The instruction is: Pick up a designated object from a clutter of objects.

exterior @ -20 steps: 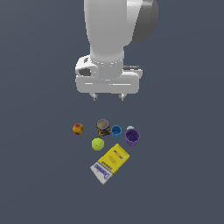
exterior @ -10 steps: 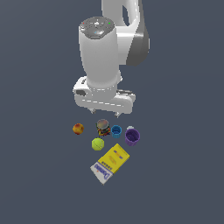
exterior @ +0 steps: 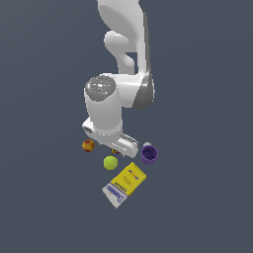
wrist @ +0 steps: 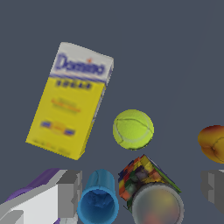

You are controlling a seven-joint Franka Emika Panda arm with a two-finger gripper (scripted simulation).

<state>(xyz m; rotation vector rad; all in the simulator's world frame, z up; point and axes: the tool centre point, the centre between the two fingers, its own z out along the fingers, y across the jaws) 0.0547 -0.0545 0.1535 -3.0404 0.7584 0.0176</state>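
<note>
Now the white arm [exterior: 118, 106] hangs low over the cluster, its wrist covering the middle of the group in the exterior view. Just below that wrist, near the frame's centre, lies the yellow-green tennis ball [exterior: 110, 162], free on the dark grey tabletop [exterior: 207, 197]. The red-and-yellow fruit ball [exterior: 88, 146] sits to the exterior view's left of it, the purple cup [exterior: 149, 154] to the right, and the yellow-and-white box [exterior: 124, 184] lies flat below it, slanting toward the lower left.

From the wrist view, the tennis ball [wrist: 133, 129] rests a little right of centre, pale seam showing, apart from its neighbours. The yellow-and-white box [wrist: 72, 100] fills the upper left, just beside the ball. Along the lower edge stand the blue cup [wrist: 99, 200], mouth up, and the dark can [wrist: 156, 205], with a multicoloured cube [wrist: 140, 174] between the can and the ball. The fruit ball [wrist: 212, 142] is cut by the right edge.

Two grey fingers [wrist: 69, 194] appear at the lower corners of the wrist view, spread wide apart and pinching nothing; the gripper [wrist: 142, 188] sits over the cube and can rather than over the tennis ball.
</note>
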